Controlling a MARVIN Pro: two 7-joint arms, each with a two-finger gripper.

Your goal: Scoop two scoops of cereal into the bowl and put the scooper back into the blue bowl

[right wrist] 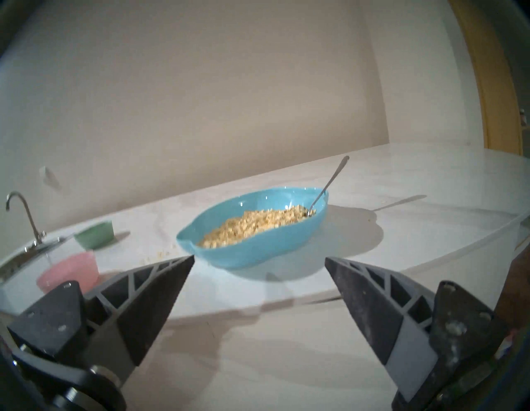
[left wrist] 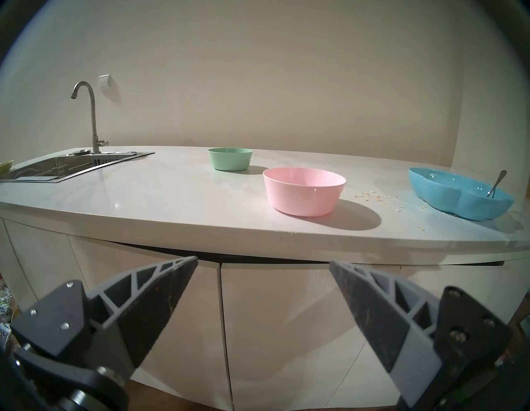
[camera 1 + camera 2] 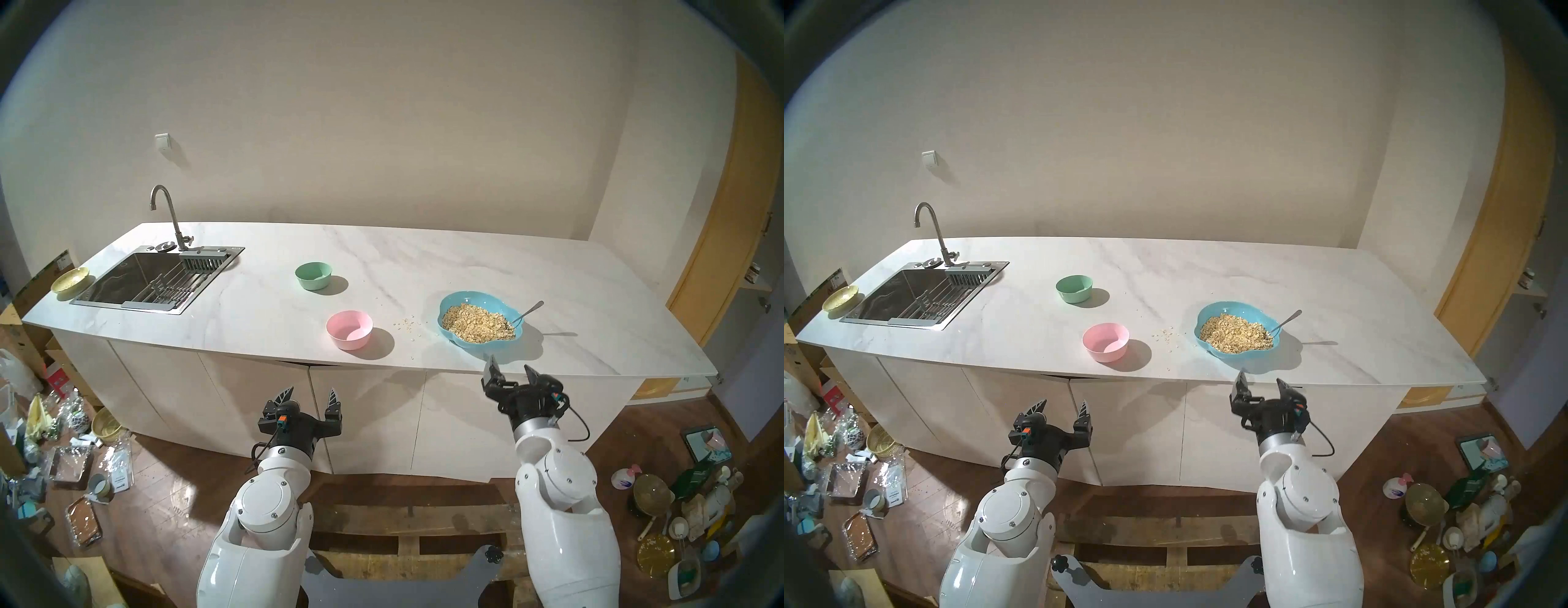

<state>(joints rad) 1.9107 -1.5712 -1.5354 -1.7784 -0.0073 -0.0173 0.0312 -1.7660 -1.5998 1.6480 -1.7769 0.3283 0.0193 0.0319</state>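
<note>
Nearest, both arms hang short of the counter's front edge, holding nothing. The left gripper sits lower, in front of the cabinet doors, its fingers spread wide and pointing roughly level at the counter. The right gripper is raised to about the height of the front edge, just before the blue bowl, its jaws likewise wide apart and empty. This looks like a ready stance: the right arm seems lined up for the reach, since the spoon lies on its side.

On the counter, the pink bowl stands close to the front edge, about midway along it, and shows no flakes inside, so no scoop appears to have been delivered yet. It sits near the blue bowl, probably to keep the carry short. A few stray flakes lie on the bare counter between the two.

The blue bowl stands toward the right end, also near the front edge, heaped with cereal. The spoon rests in it, head buried in the flakes at the right side, handle leaning over the far right rim and sticking up free, which leaves it open to a pinch from the right.

Farther back, a green bowl stands mid-counter, and the sink and tap fill the far left corner, with a yellow dish at the left edge.
</note>
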